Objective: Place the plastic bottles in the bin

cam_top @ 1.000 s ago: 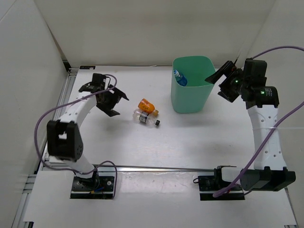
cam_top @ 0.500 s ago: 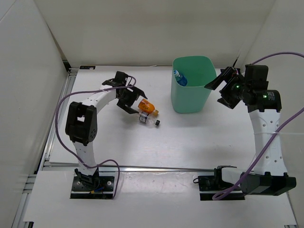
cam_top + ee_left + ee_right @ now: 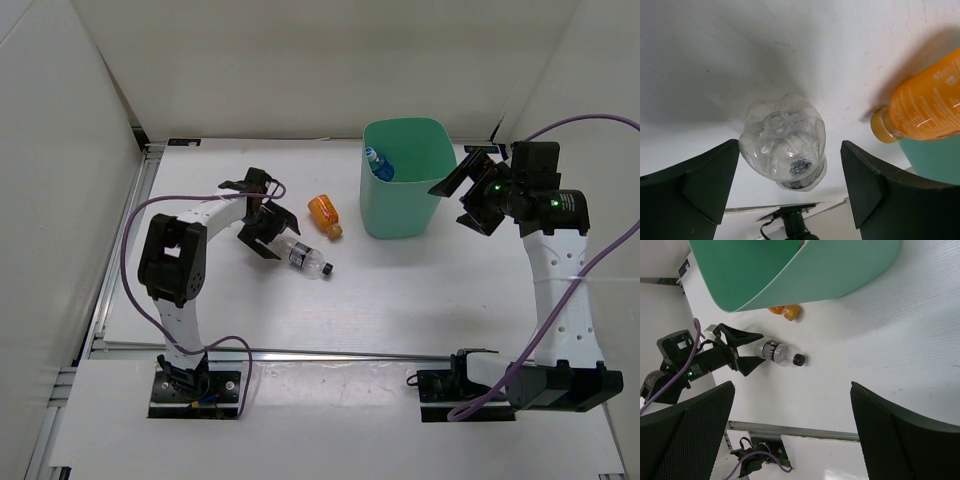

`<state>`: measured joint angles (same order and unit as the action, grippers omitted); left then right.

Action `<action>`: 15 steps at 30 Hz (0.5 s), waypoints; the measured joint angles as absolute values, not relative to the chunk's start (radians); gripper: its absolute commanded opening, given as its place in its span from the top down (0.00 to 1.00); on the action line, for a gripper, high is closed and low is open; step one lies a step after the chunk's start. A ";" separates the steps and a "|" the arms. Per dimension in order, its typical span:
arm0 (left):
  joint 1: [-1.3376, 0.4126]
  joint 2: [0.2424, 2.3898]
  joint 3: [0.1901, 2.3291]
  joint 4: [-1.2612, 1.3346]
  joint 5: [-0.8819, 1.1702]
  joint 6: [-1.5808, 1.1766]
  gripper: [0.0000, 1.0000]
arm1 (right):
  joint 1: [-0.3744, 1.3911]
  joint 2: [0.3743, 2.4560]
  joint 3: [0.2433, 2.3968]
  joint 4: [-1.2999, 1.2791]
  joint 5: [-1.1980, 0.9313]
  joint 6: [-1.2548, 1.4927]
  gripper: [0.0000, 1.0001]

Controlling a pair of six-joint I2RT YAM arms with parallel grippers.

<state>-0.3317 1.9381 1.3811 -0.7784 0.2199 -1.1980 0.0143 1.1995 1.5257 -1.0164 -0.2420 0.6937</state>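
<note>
The clear bottle with a black cap (image 3: 303, 258) lies on the table, base toward my left gripper (image 3: 272, 233). In the left wrist view its base (image 3: 782, 145) sits between the open fingers (image 3: 700, 180), with gaps on both sides. The squat orange bottle (image 3: 325, 213) lies just beyond it, close to the mint-green bin (image 3: 410, 215). The blue-label bottle (image 3: 380, 165) lies inside the bin. The red-cap bottle is hidden. My right gripper (image 3: 455, 200) is open and empty, in the air beside the bin's right wall.
White walls enclose the table at the back and both sides. The right wrist view shows the bin (image 3: 840, 275), the orange bottle (image 3: 786, 312), the clear bottle (image 3: 777, 352) and the left gripper (image 3: 735, 354). A metal rail (image 3: 330, 352) runs along the near edge.
My left gripper has come down and lined up on the clear bottle's base. The two bottles have separated: the orange one shifted toward the bin, the clear one toward the front. The right arm barely moved.
</note>
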 measured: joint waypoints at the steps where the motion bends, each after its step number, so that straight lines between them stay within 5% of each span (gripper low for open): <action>1: -0.334 1.942 1.386 -0.782 0.220 -1.190 0.07 | 0.014 1.201 1.525 -1.019 -0.242 0.691 0.00; 15: -0.379 2.065 1.455 -0.788 0.275 -1.132 0.23 | 0.014 1.207 1.515 -1.023 -0.227 0.671 0.00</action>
